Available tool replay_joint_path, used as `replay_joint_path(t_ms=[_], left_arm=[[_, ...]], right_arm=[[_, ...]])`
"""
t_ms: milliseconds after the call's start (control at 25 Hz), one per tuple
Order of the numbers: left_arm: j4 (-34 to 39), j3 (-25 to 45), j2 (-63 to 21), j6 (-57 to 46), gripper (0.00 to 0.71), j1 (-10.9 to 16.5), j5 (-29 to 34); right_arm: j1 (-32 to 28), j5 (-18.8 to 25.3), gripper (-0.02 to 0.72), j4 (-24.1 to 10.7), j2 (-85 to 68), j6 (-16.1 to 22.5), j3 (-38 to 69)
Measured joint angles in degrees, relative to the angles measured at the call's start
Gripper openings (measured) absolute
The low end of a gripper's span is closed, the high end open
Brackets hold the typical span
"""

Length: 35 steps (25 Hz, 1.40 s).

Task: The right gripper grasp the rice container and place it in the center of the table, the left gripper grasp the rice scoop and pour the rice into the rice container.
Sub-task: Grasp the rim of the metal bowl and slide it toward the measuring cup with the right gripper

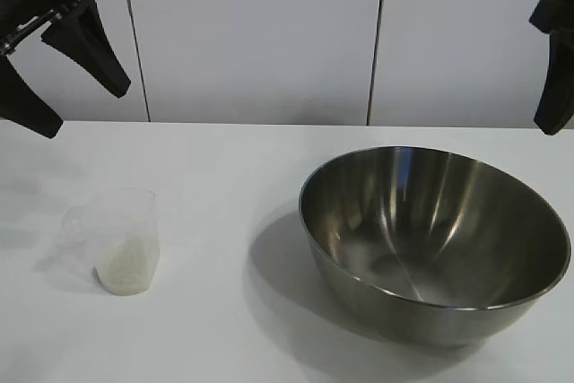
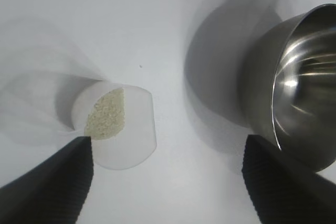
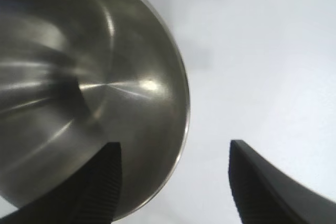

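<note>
1. Rice container (image 1: 435, 244): upright on the table (image 1: 224, 186), right of centre, nothing inside its shiny bowl.
2. Rice scoop (image 1: 121, 239): upright near the table's left edge, well apart from the container, partly filled with rice (image 1: 126, 266).
3. Left gripper (image 1: 49, 78): raised above the scoop at upper left, fingers spread wide, holding nothing.
4. Right gripper (image 3: 173, 182): raised at the far right over the container's rim, fingers apart, holding nothing.
</note>
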Motion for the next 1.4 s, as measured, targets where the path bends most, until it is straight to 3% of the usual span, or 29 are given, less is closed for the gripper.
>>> replay_joint_path(t_ms=[200, 520, 600, 680, 720, 840, 960, 1080, 1280, 1400], left_arm=[[0.0, 0.0, 0.0, 0.0, 0.567, 0.0, -0.1], [0.0, 0.0, 0.0, 0.0, 0.567, 0.0, -0.2], [0.0, 0.0, 0.0, 0.0, 0.567, 0.0, -0.2], [0.0, 0.0, 0.0, 0.0, 0.567, 0.0, -0.2], [0.0, 0.0, 0.0, 0.0, 0.567, 0.0, -0.3], [0.0, 0.0, 0.0, 0.0, 0.567, 0.0, -0.4], [0.0, 0.0, 0.0, 0.0, 0.567, 0.0, -0.5], [0.0, 0.0, 0.0, 0.0, 0.567, 0.0, -0.7], [0.0, 0.0, 0.0, 0.0, 0.566, 0.0, -1.1], [0.0, 0.0, 0.0, 0.0, 0.566, 0.0, -1.1]], right_arm=[[0.0, -3.8, 0.408, 1.1, 6.5, 0.2, 0.0], [0.0, -9.3, 0.405, 8.2, 16.7, -3.5, -0.2], [0.0, -9.8, 0.328, 9.0, 18.6, -3.9, -0.2], [0.0, -10.0, 0.141, 9.1, 19.2, -5.1, -0.2], [0.0, -10.1, 0.094, 9.3, 19.3, -6.1, -0.2], [0.0, -9.6, 0.028, 10.3, 19.2, -8.0, -0.2], [0.0, -8.6, 0.020, 14.7, 17.5, -11.1, -0.2], [0.3, -7.0, 0.020, 16.7, 14.0, -12.8, -0.2], [4.3, -6.9, 0.020, 16.4, 11.7, -9.6, -0.2], [9.0, -9.3, 0.020, 16.2, 12.2, -7.1, -0.2]])
